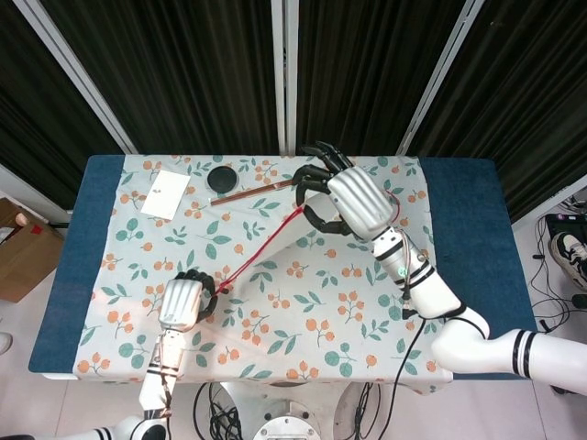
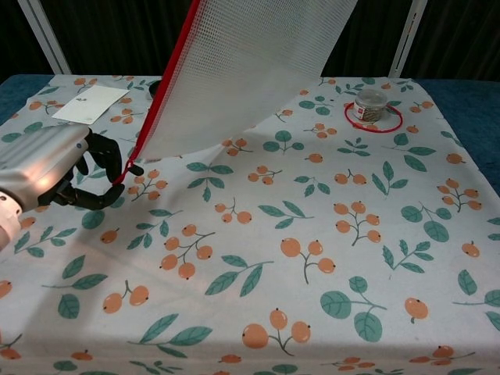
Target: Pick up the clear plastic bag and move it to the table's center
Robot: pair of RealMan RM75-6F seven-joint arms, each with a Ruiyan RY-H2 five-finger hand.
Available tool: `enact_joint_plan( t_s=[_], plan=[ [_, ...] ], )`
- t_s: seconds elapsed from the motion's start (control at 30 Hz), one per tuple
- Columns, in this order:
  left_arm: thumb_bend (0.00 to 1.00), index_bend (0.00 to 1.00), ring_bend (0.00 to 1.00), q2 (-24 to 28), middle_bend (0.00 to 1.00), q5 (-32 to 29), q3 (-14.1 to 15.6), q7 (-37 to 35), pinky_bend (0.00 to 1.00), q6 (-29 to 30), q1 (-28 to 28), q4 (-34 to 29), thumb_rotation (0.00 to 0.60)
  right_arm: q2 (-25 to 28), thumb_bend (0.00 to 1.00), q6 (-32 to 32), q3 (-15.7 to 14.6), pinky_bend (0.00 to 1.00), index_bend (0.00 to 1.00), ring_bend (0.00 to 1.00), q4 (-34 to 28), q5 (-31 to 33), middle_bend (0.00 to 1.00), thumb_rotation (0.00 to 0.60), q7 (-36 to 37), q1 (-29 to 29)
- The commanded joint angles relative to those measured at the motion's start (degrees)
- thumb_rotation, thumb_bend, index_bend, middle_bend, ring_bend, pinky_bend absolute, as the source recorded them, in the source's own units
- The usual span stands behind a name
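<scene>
The clear mesh plastic bag (image 2: 242, 70) with a red zip edge (image 1: 261, 249) hangs stretched in the air between my two hands. My right hand (image 1: 353, 202) grips its upper end high above the back middle of the table; this hand is out of the chest view. My left hand (image 1: 183, 301) sits low at the front left, and its dark fingers (image 2: 105, 166) pinch the bag's lower red corner just above the cloth. The bag's sheet slants up to the right and hides part of the table's back in the chest view.
A small jar (image 2: 370, 105) stands inside a red ring (image 2: 373, 119) at the back right. A white card (image 1: 165, 193), a black disc (image 1: 220, 176) and a brown stick (image 1: 248, 193) lie at the back left. The floral cloth (image 2: 312, 258) covers the table.
</scene>
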Motion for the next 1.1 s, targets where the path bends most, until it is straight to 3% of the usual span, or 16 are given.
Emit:
enact_joint_plan(
  t_s=[0.03, 0.33, 0.4, 0.43, 0.53, 0.7, 0.83, 0.93, 1.0, 1.1],
  plan=[
    [0.37, 0.73, 0.39, 0.4, 0.51, -0.9, 0.1, 0.4, 0.44, -0.9, -0.2, -0.1, 0.6, 1.3, 0.52, 0.4, -0.1, 0.03, 0.87, 0.09, -0.4, -0.9, 0.35, 0.6, 1.5, -1.1],
    [0.37, 0.71, 0.38, 1.4, 0.5, -2.0, 0.3, 1.7, 0.44, -1.8, -0.6, -0.8, 0.6, 2.8, 0.52, 1.5, -0.8, 0.03, 0.87, 0.09, -0.4, -2.7, 0.35, 0.6, 3.8, -3.2],
    [0.36, 0.6, 0.36, 2.3, 0.47, -2.0, 0.4, 2.0, 0.42, -1.9, -0.7, -2.1, 0.6, 2.0, 0.52, 2.3, -1.6, 0.03, 0.87, 0.09, 0.0, -4.1, 0.35, 0.6, 3.6, -3.7],
    [0.34, 0.46, 0.33, 3.0, 0.41, -2.1, 0.4, 2.2, 0.39, -2.1, -0.7, -3.1, 0.6, 1.4, 0.52, 3.0, -2.2, 0.03, 0.87, 0.09, 0.2, -5.1, 0.35, 0.6, 3.5, -4.0],
    [0.27, 0.19, 0.22, 5.5, 0.27, -1.8, 0.0, 1.9, 0.28, -1.9, -0.7, -7.0, 0.6, -1.0, 0.52, 6.3, -4.5, 0.03, 0.87, 0.09, 1.4, -9.3, 0.35, 0.6, 4.0, -5.5],
    [0.12, 0.13, 0.13, 10.5, 0.18, 0.0, -0.8, 1.7, 0.2, 0.3, -0.4, -12.9, 0.6, -4.4, 0.52, 12.3, -9.8, 0.03, 0.85, 0.09, 4.1, -17.8, 0.33, 0.6, 5.0, -8.8],
    [0.08, 0.12, 0.12, 14.2, 0.17, 0.4, -2.0, 2.6, 0.19, 1.7, -0.3, -16.6, 0.6, -5.5, 0.51, 14.5, -14.4, 0.02, 0.8, 0.09, 5.5, -23.0, 0.32, 0.6, 4.2, -11.1],
    [0.07, 0.12, 0.12, 15.9, 0.17, 0.4, -3.6, 2.9, 0.19, 3.5, -0.2, -17.5, 0.6, -4.4, 0.49, 13.7, -18.7, 0.01, 0.67, 0.08, 5.0, -25.3, 0.29, 0.6, 2.0, -13.2],
    [0.07, 0.12, 0.12, 16.6, 0.17, 0.0, -4.4, 2.3, 0.19, 4.0, -0.2, -17.6, 0.6, -2.8, 0.45, 11.7, -21.1, 0.01, 0.52, 0.06, 4.1, -25.3, 0.24, 0.6, 0.1, -14.1],
    [0.04, 0.13, 0.12, 17.6, 0.17, -0.5, -5.3, 0.2, 0.19, 3.9, -0.4, -16.9, 0.6, 0.9, 0.26, 6.2, -24.2, 0.0, 0.18, 0.0, 1.4, -22.2, 0.12, 0.6, -4.1, -15.2]
  ],
)
